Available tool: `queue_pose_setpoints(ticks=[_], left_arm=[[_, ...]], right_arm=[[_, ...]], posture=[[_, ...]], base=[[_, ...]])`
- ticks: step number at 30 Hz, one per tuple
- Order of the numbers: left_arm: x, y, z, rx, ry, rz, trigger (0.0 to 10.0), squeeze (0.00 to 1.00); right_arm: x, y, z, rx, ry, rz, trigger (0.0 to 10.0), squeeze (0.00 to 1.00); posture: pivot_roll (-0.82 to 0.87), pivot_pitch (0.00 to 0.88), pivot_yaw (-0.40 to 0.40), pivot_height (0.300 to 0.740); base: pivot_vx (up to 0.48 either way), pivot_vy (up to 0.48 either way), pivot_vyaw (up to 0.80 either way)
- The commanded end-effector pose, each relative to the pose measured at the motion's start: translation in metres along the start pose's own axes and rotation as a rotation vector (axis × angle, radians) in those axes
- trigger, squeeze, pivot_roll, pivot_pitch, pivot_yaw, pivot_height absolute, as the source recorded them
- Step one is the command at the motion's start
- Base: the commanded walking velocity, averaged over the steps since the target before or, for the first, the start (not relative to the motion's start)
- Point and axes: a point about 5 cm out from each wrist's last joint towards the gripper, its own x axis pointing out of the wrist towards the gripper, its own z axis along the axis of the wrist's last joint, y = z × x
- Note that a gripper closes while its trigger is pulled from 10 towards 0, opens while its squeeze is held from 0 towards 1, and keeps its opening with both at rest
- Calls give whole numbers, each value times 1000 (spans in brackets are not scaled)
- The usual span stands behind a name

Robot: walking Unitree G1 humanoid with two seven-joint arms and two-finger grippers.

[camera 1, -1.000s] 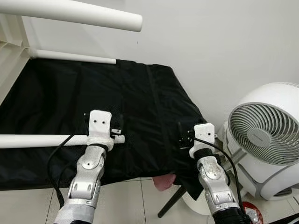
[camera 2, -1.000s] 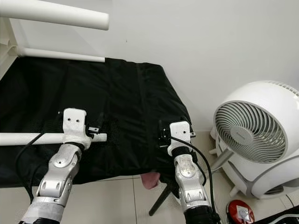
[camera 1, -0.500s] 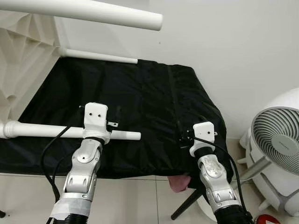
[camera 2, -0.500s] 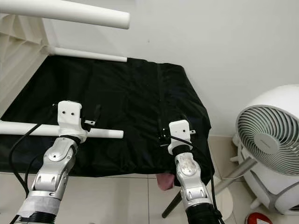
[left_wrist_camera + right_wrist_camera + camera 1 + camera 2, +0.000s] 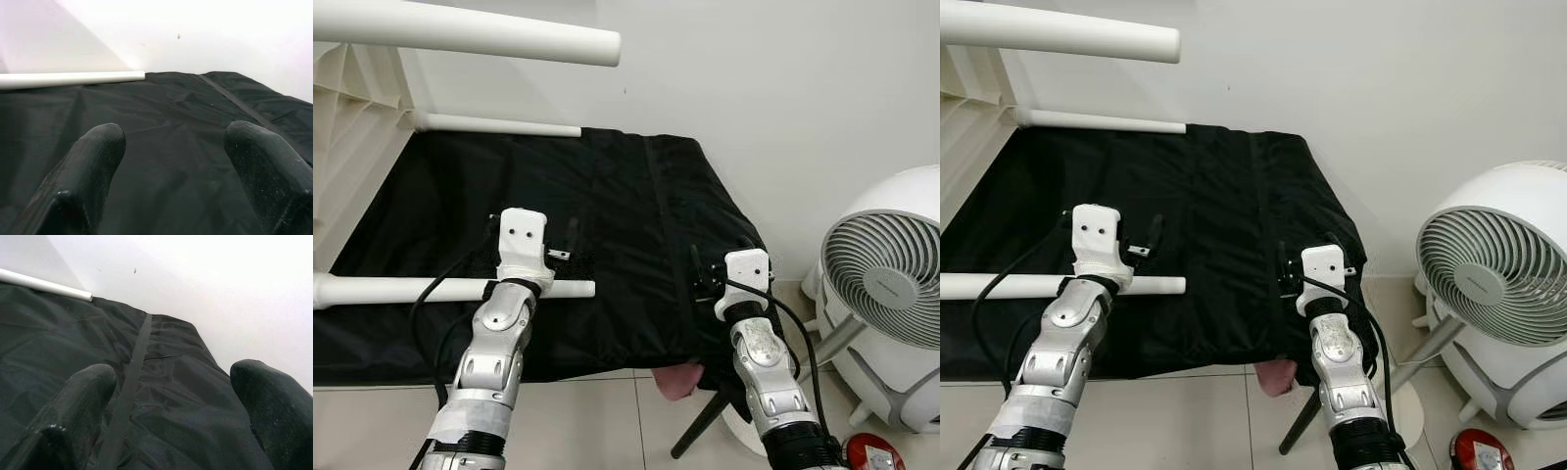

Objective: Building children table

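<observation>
Three white legs (image 5: 460, 289) jut level, rightward, over black fabric (image 5: 626, 225). One is near, one far (image 5: 494, 125), one highest (image 5: 460, 29).

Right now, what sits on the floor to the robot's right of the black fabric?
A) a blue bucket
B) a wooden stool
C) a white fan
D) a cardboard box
C: a white fan with a round grille stands on the floor to the robot's right of the black fabric, against the wall.
</observation>
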Motion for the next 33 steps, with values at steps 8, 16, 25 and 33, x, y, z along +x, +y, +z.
queue_pose_setpoints(ticks=[8,16,25,33], left_arm=[[1,8,-2,11,7,27,10000,0],[2,8,-1,18,-1,25,10000,0],[2,6,1,27,-20,21,10000,0],[1,4,2,48,-40,13,10000,0]], right_arm=[[2,-4,-3,5,3,-19,10000,0],[5,1,-3,6,1,3,10000,0],[6,1,-4,-6,1,18,10000,0],[8,4,-4,-26,-3,42,10000,0]], posture=[[19,0,-78,740],[22,0,-91,740],[24,0,-99,740],[32,0,-106,740]], base=[[0,372,0],[0,402,0],[0,155,0],[0,0,0]])
